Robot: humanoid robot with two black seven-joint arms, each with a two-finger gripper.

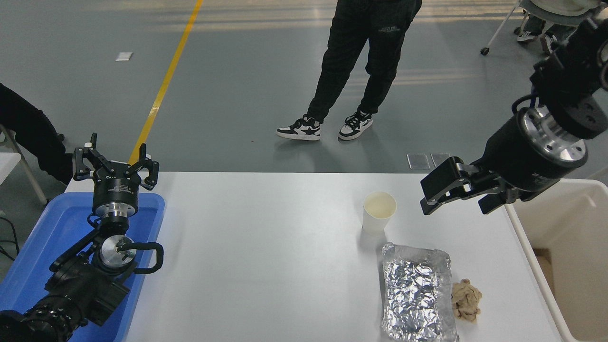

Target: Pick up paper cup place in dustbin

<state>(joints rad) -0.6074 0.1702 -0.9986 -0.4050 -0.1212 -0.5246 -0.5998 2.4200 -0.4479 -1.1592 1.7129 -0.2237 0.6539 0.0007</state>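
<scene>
The white paper cup (pixel 378 211) stands upright on the white table (pixel 261 256), right of centre, its cream inside showing. The cream dustbin (pixel 565 256) stands at the table's right edge, partly cut off by the frame. My right gripper (pixel 456 197) is open and empty, hovering above the table just right of the cup and left of the bin's rim. My left gripper (pixel 115 164) is open and empty, parked over the blue tray at the far left.
A crumpled foil tray (pixel 417 292) lies in front of the cup, with a brown paper wad (pixel 466 300) at its right side. A blue tray (pixel 38 256) sits at the left edge. A person's legs (pixel 351 71) stand beyond the table.
</scene>
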